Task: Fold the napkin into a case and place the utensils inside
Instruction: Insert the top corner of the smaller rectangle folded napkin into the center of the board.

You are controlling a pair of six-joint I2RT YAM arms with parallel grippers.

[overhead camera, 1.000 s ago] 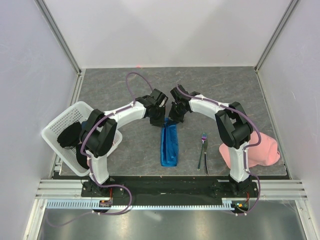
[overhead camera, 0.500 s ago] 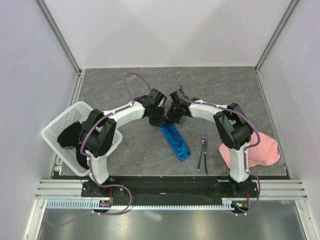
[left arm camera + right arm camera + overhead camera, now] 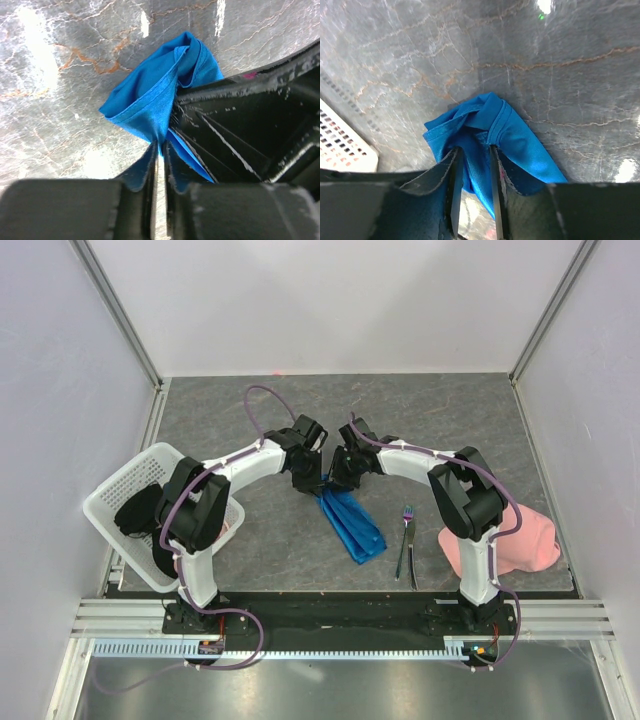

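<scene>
Closest to the arms' bases, the slim shiny metal fork (image 3: 405, 538) lies flat on the grey stone-look table (image 3: 450, 420), near the soft pale pink cloth (image 3: 520, 540). A thin knife seems to lie just beside it, but it is hard to see. A bit further in lies the bright blue cloth napkin (image 3: 355, 528), folded into a long thin strip, slanted and apart from the fork. Both arms meet at its far end. The left gripper (image 3: 158, 150) has blue cloth in the thin crack between its fingers. The right gripper (image 3: 474, 150) has a bunch of cloth between fingers a little apart. I cannot tell if either one is squeezing or letting go. I think the folding step is nearly done. Next, both should stay at the strip's far end and close on the cloth again.
</scene>
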